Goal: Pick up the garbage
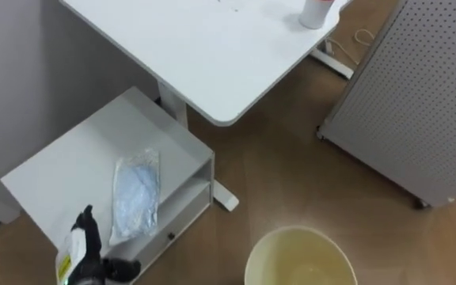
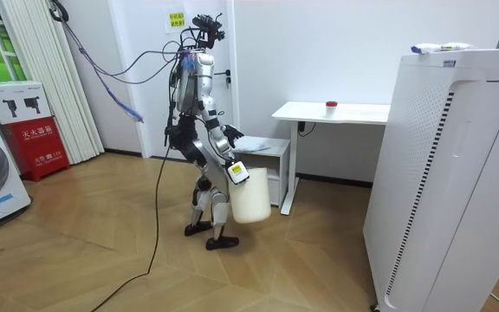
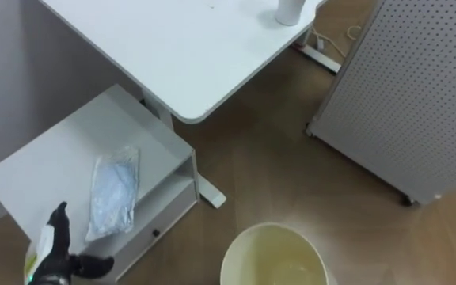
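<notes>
A crumpled clear plastic bag (image 1: 135,194) with something pale blue inside lies flat on top of a low white cabinet (image 1: 62,170). My left hand (image 1: 81,257) hovers at the cabinet's near edge, just short of the bag, with fingers open and nothing in them. A cream waste bin (image 1: 261,247) hangs in front of me, its open mouth facing up. In the room view my right hand (image 2: 237,173) carries this bin (image 2: 251,199) by its rim, clear of the floor. I stand bent slightly forward, facing the cabinet (image 2: 262,147).
A white desk (image 1: 204,47) stands over the cabinet's far side, with a white container (image 1: 317,12) at its corner. A grey perforated panel (image 1: 418,95) stands to the right on the wood floor. A tall white appliance (image 2: 457,173) fills the room view's right.
</notes>
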### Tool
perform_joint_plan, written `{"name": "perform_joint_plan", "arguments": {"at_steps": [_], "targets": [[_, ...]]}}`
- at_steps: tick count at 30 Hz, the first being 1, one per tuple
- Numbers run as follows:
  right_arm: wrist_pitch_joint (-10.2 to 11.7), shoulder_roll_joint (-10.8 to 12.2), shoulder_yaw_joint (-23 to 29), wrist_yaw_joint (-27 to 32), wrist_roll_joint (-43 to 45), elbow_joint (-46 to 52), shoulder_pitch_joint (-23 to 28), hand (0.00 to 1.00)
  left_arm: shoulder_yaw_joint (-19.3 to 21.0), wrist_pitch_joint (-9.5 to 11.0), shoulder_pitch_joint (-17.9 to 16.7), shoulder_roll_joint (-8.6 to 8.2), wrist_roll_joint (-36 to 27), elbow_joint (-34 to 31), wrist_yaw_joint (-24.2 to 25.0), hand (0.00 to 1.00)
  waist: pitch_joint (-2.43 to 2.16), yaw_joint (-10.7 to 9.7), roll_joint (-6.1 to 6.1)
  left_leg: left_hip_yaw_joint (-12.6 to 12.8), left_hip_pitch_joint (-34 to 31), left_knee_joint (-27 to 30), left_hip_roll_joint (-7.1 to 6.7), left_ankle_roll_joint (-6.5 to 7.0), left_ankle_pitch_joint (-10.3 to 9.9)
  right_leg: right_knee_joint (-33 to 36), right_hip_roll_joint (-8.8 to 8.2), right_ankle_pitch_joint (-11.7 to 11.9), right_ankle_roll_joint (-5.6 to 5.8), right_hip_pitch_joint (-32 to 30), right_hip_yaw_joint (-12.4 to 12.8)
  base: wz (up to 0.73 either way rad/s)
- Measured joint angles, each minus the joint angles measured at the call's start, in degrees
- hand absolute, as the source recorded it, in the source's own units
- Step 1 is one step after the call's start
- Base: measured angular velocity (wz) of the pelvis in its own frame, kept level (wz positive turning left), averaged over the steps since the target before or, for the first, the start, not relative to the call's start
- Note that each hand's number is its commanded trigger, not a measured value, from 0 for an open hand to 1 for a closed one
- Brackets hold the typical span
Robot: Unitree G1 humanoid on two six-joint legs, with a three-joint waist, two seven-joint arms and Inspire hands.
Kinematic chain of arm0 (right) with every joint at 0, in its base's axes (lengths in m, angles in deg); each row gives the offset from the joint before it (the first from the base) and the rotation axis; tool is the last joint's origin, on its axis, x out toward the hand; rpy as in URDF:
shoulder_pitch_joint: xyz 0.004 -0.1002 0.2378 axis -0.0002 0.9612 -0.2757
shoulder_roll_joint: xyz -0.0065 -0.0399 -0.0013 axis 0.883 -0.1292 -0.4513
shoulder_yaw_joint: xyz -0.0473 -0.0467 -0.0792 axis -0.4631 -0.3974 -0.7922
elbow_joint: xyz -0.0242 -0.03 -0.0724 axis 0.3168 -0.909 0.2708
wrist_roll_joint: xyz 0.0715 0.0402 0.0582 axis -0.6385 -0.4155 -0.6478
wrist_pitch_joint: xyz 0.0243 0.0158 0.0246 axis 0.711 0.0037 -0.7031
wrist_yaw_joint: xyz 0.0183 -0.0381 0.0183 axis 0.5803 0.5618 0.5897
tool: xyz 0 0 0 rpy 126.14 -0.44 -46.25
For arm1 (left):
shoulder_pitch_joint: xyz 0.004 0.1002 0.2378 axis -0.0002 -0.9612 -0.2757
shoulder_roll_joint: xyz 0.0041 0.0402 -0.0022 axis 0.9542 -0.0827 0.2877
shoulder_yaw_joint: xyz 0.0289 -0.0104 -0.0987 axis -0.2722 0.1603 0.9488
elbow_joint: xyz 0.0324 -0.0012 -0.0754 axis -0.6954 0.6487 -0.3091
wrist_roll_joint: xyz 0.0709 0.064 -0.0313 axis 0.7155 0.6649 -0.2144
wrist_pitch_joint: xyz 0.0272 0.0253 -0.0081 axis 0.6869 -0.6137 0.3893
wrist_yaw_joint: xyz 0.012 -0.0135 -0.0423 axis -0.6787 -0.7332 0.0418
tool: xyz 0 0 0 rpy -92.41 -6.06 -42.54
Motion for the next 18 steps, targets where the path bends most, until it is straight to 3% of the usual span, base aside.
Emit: {"name": "perform_joint_plan", "arguments": {"at_steps": [10, 18], "targets": [[0.53, -0.64, -5.22, 1.2, -2.76, 1.32, -4.21, 1.0, -5.16, 0.18, 4.83, 0.91, -2.25, 0.56, -2.71, 0.0, 0.33, -1.39, 0.16, 0.42, -5.77, 3.15, 0.88, -0.74, -0.04, 2.51, 0.3, 0.43, -1.17, -5.81, -0.25, -0.03], [0.72, -1.01, -6.76, 3.14, -2.63, 2.58, -5.12, 1.0, -7.74, 0.36, 6.22, 1.91, -0.34, 0.46, -8.94, 0.0, 0.63, -2.92, 0.41, 0.55, -8.54, 4.12, 1.14, -0.87, -0.14, 3.53, 0.27, 0.27, -1.61, -8.63, -0.28, 0.0]]}}
